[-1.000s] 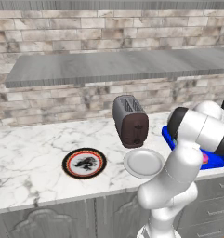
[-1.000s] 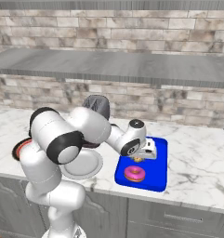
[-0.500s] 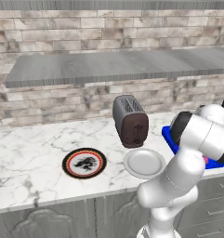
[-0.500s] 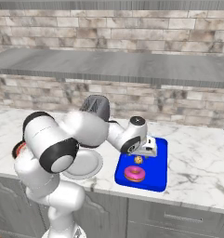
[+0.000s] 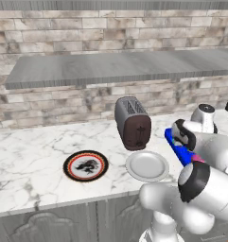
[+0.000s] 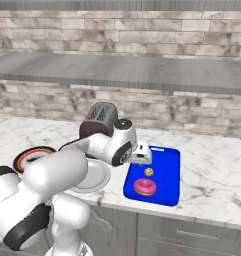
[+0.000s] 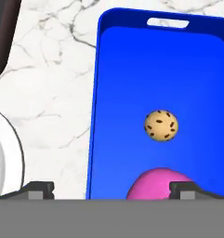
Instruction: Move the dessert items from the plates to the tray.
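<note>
A white marble bench [image 6: 217,175] is shown below a stone-brick wall, described from left to right.

At the far left of the right base view, the black-rimmed plate [image 5: 86,166] with a red ring and dark-patterned white centre is seen lying flat, with nothing on it. At its 3 o'clock, well apart, the plain pale plate [image 5: 147,166] is laid, with nothing in it either. At this plate's 11 o'clock, just behind it, a brown toaster [image 5: 132,122] is stood upright.

Further right, the bright blue tray [image 6: 164,161] is laid flat, and both dessert items are held inside it. The small yellow-brown pastry [image 6: 149,172] with dark specks is placed near the tray's middle. The pink-iced doughnut [image 6: 145,186] is found at the pastry's 6 o'clock, close beside it but apart from it, nearer the tray's front edge. In the hand view, a slot handle is seen in the rim at the tray's 12 o'clock.

The fingers [image 6: 142,159] are held over the tray's left rim, at the pastry's 10 o'clock. In the hand view the two tips [image 7: 40,189] are spread wide, one over the marble and one over the doughnut, and nothing is gripped between them.
</note>
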{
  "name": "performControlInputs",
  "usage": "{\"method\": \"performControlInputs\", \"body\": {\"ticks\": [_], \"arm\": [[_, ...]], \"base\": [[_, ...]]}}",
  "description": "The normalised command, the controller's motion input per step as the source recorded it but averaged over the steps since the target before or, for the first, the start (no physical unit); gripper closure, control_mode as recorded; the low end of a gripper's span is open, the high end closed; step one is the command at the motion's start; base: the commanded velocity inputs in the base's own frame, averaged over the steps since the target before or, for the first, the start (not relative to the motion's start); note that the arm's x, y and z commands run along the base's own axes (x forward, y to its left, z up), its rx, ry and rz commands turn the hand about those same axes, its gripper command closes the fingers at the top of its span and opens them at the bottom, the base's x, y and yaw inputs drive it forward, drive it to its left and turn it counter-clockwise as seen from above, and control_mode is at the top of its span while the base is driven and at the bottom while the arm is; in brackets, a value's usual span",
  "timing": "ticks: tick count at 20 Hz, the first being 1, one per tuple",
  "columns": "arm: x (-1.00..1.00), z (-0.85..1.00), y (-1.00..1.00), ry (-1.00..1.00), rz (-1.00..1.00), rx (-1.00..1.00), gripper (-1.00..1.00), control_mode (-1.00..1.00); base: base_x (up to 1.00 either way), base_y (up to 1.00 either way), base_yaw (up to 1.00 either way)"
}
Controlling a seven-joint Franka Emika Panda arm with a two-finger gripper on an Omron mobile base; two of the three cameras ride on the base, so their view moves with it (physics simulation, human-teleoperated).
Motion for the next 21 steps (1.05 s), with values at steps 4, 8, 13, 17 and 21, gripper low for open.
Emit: {"method": "performControlInputs", "body": {"ticks": [4,8,13,17,21], "arm": [[-0.65,0.69,0.86,-0.03,-0.01,-0.06,-1.0,-1.0],[-0.83,0.65,0.59,-0.04,-0.03,0.0,-1.0,-1.0],[-0.78,0.61,0.53,-0.03,0.0,0.0,-1.0,-1.0],[-0.71,0.55,0.54,-0.05,0.0,0.0,-1.0,-1.0],[-0.64,0.41,0.49,-0.04,0.0,0.0,-1.0,-1.0]], "base": [[0.0,0.0,0.0],[0.0,0.0,0.0],[0.0,0.0,0.0],[0.0,0.0,0.0],[0.0,0.0,0.0]]}}
